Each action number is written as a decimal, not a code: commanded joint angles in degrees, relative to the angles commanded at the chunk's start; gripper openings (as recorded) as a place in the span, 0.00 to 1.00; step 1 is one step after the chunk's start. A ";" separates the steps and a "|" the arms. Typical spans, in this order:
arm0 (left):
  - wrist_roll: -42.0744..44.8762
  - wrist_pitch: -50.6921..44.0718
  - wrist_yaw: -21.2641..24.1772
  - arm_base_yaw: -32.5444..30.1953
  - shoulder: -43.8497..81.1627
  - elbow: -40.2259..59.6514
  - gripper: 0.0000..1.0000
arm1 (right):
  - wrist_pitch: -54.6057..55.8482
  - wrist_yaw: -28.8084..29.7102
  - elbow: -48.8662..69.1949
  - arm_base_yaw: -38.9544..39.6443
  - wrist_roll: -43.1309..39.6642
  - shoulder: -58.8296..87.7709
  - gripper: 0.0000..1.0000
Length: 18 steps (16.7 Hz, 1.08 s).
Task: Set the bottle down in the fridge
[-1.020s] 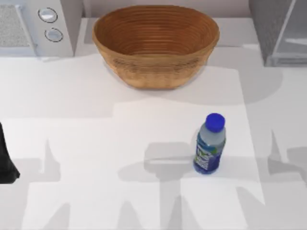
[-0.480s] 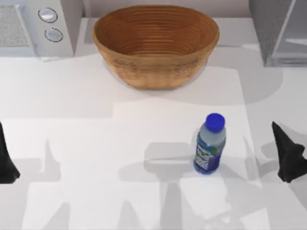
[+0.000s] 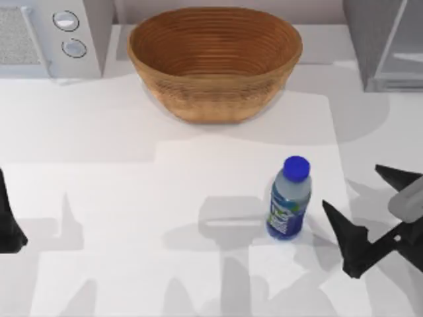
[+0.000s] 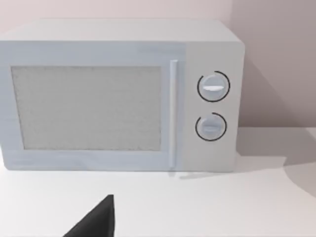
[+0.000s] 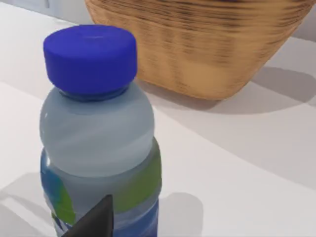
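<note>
Since half a second ago the right pincer [image 3: 362, 214] has swung in from the desk's right edge toward the bottle [image 3: 289, 199], its fingers spread wide and empty. That bottle stands upright on the desk [image 3: 132, 178], near the basket [image 3: 215, 63], well apart from the fridge [image 3: 383, 43]. Reaching is the step in hand; next, straddle the bottle and close. Left pincer [image 3: 8, 228] sits parked at the left edge, cut off; I cannot tell its state.

A kitchen: a microwave [image 3: 46, 36] and fridge [image 3: 386, 43] fill the worktop's [image 3: 132, 198] back corners, a basket [image 3: 215, 63] between them.
</note>
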 joint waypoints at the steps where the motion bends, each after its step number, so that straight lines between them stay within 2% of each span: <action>1: 0.00 0.00 0.00 0.00 0.00 0.00 1.00 | 2.71 -0.42 0.12 0.82 -0.08 3.15 1.00; 9: 0.00 0.00 0.00 0.00 0.00 0.00 1.00 | 18.02 -2.79 0.97 5.43 -0.31 20.48 1.00; 18: 0.00 0.00 0.00 0.00 0.00 0.00 1.00 | 20.11 -3.10 0.93 5.84 -0.28 22.73 1.00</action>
